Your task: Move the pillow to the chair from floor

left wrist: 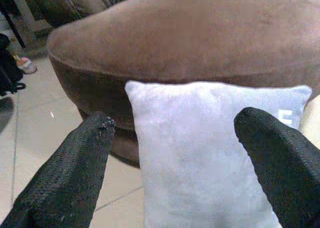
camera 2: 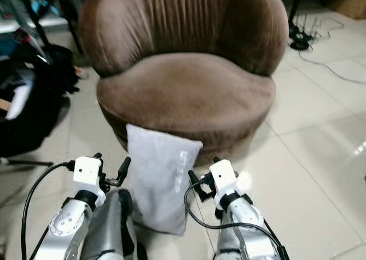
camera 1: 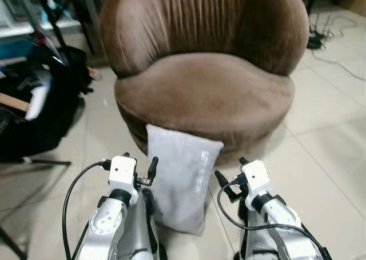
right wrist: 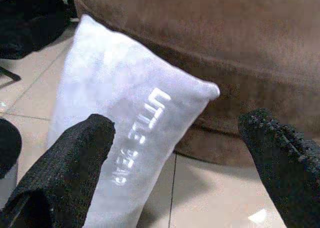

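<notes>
A light grey pillow (camera 1: 180, 177) with white lettering stands on the tiled floor, leaning against the front of a round brown velvet chair (camera 1: 203, 94). My two arms reach forward low on either side of it. The left gripper (camera 1: 140, 166) is at the pillow's left edge, open; in the left wrist view its fingers (left wrist: 85, 158) frame the pillow (left wrist: 200, 153) without touching it. The right gripper (camera 1: 231, 170) sits off the pillow's right edge, also open, and the pillow (right wrist: 115, 123) lies toward its inner finger in the right wrist view.
Black bags and clothing (camera 1: 40, 106) are piled on the floor to the left, beside a thin stand leg (camera 1: 34, 163). Cables (camera 1: 326, 34) trail across the tiles at the back right. Bare tiled floor (camera 1: 326, 157) lies right of the chair.
</notes>
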Available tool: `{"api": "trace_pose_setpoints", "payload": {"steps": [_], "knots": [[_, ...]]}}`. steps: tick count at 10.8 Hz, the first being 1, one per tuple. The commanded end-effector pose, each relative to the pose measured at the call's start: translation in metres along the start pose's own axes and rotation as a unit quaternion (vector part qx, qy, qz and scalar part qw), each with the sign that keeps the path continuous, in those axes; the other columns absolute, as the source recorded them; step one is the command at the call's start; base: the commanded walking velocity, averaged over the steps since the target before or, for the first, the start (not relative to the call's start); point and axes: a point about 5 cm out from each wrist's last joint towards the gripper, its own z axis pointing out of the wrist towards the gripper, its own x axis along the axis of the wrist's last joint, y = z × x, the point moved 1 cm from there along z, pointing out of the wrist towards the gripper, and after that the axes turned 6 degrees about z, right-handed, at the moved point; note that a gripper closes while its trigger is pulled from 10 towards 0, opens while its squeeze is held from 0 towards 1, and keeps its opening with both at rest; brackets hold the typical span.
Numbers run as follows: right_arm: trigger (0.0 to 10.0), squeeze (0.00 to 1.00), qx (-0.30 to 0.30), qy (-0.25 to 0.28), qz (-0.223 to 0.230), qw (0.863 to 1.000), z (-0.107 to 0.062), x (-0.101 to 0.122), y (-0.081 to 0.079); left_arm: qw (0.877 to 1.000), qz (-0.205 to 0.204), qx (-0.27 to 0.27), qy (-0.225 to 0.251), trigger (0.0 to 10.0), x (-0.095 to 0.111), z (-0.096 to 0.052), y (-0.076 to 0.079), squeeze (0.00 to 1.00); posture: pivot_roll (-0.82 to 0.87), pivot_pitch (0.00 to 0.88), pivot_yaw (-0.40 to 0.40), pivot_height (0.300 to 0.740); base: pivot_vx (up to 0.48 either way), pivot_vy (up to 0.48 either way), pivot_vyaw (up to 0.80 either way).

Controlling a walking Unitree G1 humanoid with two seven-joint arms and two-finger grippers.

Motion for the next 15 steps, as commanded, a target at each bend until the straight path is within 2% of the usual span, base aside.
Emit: {"api": "trace_pose_setpoints", "payload": {"steps": [1, 3, 6, 8, 10, 13, 15], "knots": [[10.0, 0.0, 0.0, 0.006, -0.005, 1.0, 0.002, 0.002, 0.002, 1.0, -0.002, 0.006, -0.005, 10.0, -0.001, 0.002, -0.004, 0.0, -0.09, 0.0, 0.06, 0.437, 0.0, 0.0, 0.0], [10.0, 0.0, 0.0, 0.009, -0.009, 1.0, 0.002, 0.002, 0.003, 1.0, 0.004, 0.02, -0.012, 10.0, -0.004, 0.002, -0.01, 0.0, -0.09, 0.0, 0.058, 0.437, 0.0, 0.0, 0.0], [10.0, 0.0, 0.02, -0.007, -0.038, 0.999, 0.007, 0.005, 0.008, 1.0, -0.001, 0.019, -0.016, 10.0, -0.007, 0.001, -0.008, 0.0, -0.09, 0.0, 0.048, 0.437, 0.0, 0.0, 0.0], [10.0, 0.0, 0.059, -0.023, -0.099, 0.993, 0.03, 0.016, 0.008, 1.0, 0.004, 0.014, -0.014, 10.0, -0.006, 0.003, 0.0, 0.0, -0.09, 0.0, 0.03, 0.437, 0.0, 0.0, 0.0], [10.0, 0.0, 0.08, -0.037, -0.127, 0.988, 0.042, 0.019, 0.005, 1.0, -0.004, 0.019, -0.011, 10.0, -0.006, 0.002, 0.005, 0.0, -0.07, 0.0, 0.003, 0.437, 0.0, 0.0, 0.0], [10.0, 0.0, 0.119, -0.061, -0.157, 0.978, 0.053, 0.018, -0.002, 1.0, -0.011, 0.022, -0.001, 10.0, -0.002, -0.007, 0.022, 0.0, -0.05, 0.0, -0.06, 0.437, 0.0, 0.0, 0.0], [10.0, 0.0, 0.13, -0.084, -0.169, 0.973, 0.052, 0.013, 0.002, 1.0, -0.016, 0.022, 0.016, 10.0, 0.009, -0.014, 0.037, 0.0, -0.04, 0.0, -0.12, 0.437, 0.0, 0.0, 0.0]]}}
